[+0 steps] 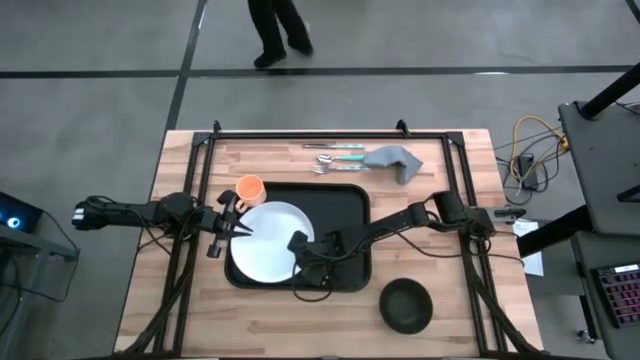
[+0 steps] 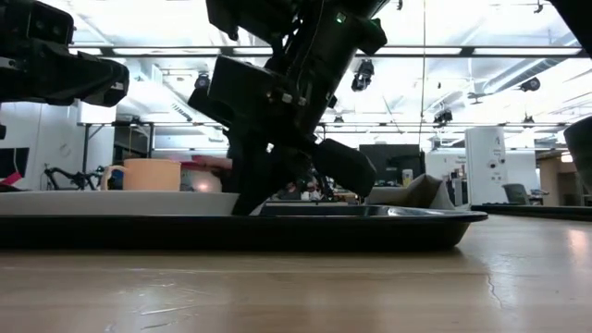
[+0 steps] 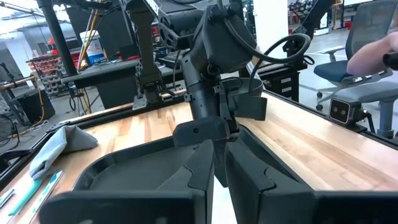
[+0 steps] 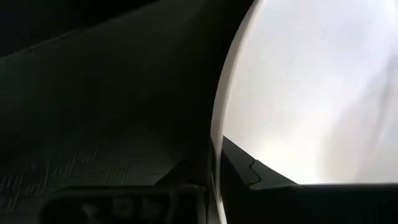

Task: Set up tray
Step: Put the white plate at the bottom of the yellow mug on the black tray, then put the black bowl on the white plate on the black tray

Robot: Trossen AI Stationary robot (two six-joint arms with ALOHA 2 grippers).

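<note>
Tray point(image 1: 350, 205) sits mid-bench, and I've got the white plate point(image 1: 265, 240) lying on its left half. My right hand point(image 1: 300, 245) is down at the plate's right rim, clenched on that edge; the right wrist view shows the rim running between the fingers point(image 4: 261, 177). My left hand point(image 1: 232, 222) is above the plate's left rim, fingers nearly together but clear of the plate. The orange cup point(image 1: 250, 188) stands in the tray's far-left corner. The dark bowl point(image 1: 405, 303) waits on the bench point(image 1: 450, 330) near the right, and the cutlery point(image 1: 335, 158) and grey napkin point(image 1: 395, 160) lie at the far edge. By my judgement only the plate and cup are placed; the bowl, cutlery and napkin remain.
</note>
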